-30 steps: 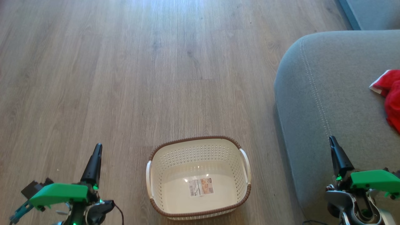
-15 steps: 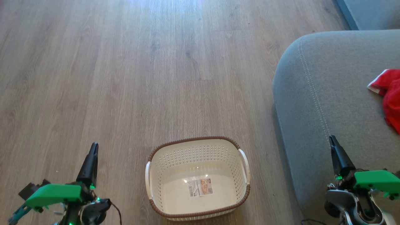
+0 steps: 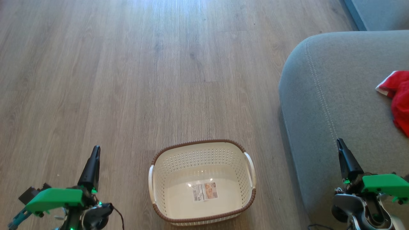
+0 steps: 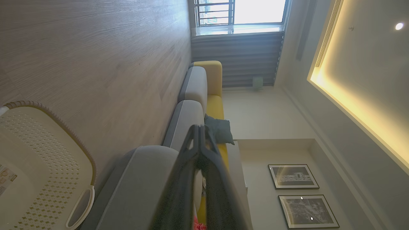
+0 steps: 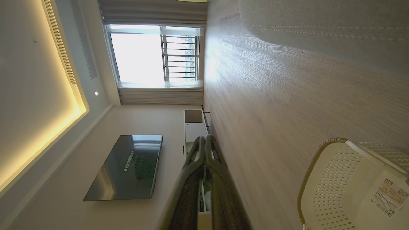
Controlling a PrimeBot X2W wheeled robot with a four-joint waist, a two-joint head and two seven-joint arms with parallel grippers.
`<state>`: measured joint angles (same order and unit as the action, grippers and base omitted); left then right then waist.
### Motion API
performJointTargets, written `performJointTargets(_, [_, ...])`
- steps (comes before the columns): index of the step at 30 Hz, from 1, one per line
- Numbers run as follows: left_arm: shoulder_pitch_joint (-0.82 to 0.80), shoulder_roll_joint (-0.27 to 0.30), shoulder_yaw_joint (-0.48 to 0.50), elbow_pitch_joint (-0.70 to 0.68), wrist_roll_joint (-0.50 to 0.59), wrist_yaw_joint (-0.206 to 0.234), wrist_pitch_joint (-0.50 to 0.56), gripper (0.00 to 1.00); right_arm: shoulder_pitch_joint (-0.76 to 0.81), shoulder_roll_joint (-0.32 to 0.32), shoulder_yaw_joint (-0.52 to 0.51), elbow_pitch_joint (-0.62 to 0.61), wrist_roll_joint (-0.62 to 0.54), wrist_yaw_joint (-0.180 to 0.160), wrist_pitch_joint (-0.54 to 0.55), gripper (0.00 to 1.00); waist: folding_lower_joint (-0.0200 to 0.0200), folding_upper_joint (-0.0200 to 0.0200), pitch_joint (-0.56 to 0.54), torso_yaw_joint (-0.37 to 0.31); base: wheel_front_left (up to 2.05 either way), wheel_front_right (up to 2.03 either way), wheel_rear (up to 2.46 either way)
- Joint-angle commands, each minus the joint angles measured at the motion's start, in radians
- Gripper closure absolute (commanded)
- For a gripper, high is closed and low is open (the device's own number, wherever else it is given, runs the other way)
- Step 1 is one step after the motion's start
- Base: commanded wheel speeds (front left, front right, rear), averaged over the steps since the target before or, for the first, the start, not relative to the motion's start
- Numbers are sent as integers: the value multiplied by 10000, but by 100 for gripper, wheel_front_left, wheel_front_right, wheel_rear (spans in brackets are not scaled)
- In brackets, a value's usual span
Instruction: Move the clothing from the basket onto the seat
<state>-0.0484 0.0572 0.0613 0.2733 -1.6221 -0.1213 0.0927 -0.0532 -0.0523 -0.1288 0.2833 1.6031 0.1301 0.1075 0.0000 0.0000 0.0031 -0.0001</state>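
Head view: looking down into the basket (image 3: 204, 155) and finding nothing in it but a paper label (image 3: 206, 191) on its bottom; judging the transfer done or nearly so.

Holding the left claw (image 3: 96, 150) off to the basket's left and the right claw (image 3: 339, 142) off to the basket's right, where it is overlapping the seat (image 3: 332, 95) in that view, both pinched fully together and gripping nothing. Placing the red clothing (image 3: 398, 102), white-trimmed at one edge, on the seat well to the right of the basket and beyond the right claw, so counting the right arm as the nearer one. Reading the basket's long axis as running left to right between the two claws, and placing it on the wooden floor (image 3: 159, 80) just beside the seat's edge. Losing part of the garment past the right border.
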Motion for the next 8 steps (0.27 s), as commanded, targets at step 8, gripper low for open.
performJointTargets(8, [-582, 57, 353, -288, -8, -94, 67, 100, -547, 8, 157, -386, 60, 6, 52, 100, 0, 0, 0, 1, 0, 0, 0])
